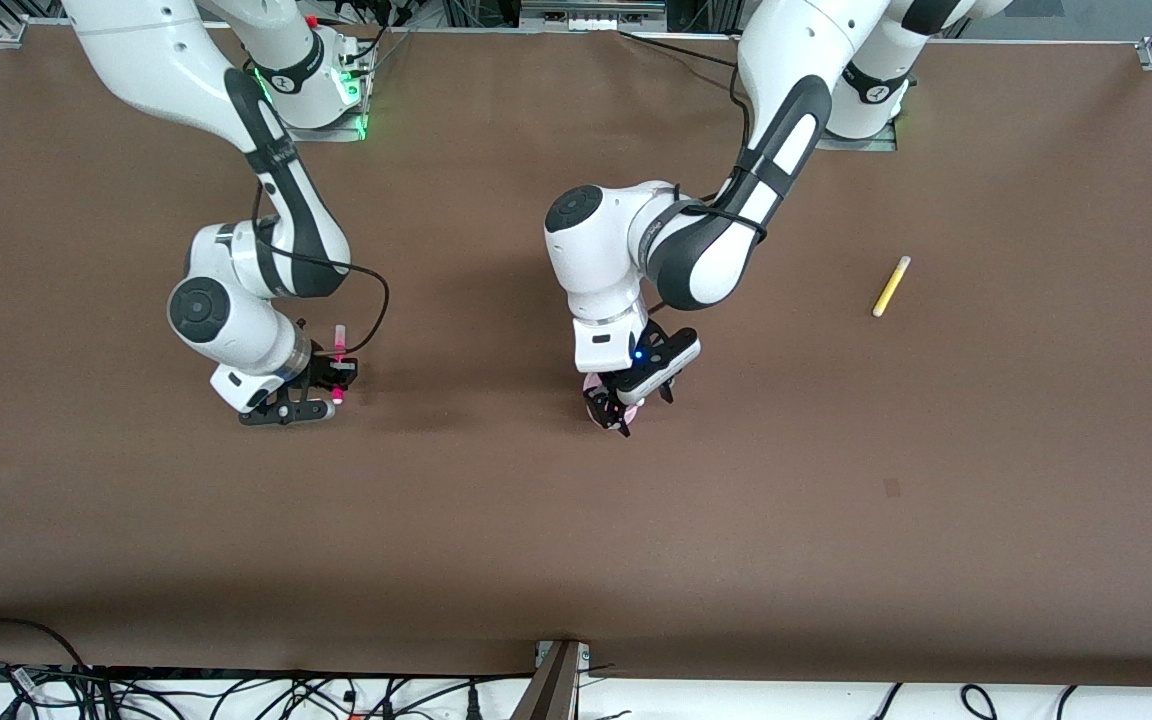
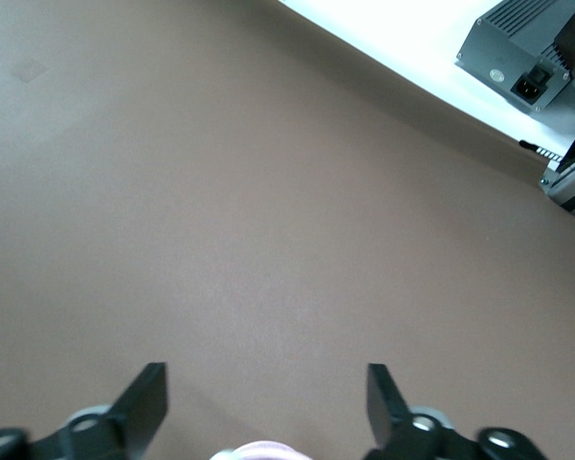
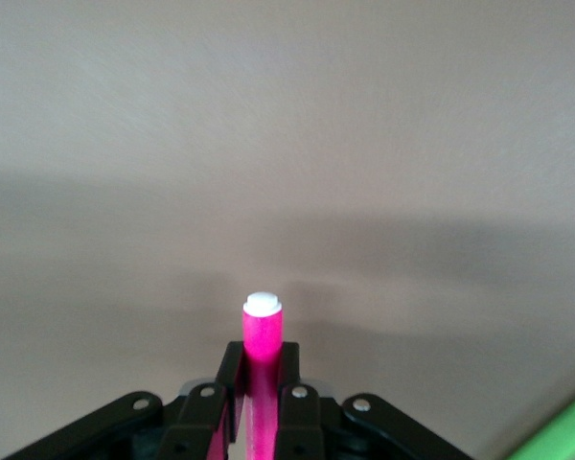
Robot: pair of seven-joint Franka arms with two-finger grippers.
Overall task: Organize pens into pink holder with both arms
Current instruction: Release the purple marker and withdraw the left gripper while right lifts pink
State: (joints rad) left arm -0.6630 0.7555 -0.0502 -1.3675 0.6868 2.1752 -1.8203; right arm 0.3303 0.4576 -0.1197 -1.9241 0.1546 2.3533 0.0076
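Magenta pen (image 1: 339, 352) is sitting clamped in right gripper (image 1: 336, 385), lower left; left gripper (image 1: 624, 405), gaping empty over holder (image 1: 596, 385), is risking collision on delivery.

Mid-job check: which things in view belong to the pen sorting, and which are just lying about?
Job:
- magenta pen, clamped in right gripper
- yellow pen, on table toward left arm's end
- pink holder, under open left gripper

Lying about:
- cables along table's edge
- grey box

The right gripper (image 1: 336, 378) grips a pink pen (image 1: 339, 362); the left gripper (image 1: 626, 405) hangs over the pink cup (image 1: 594, 384); a yellow pen (image 1: 891, 286) lies apart.
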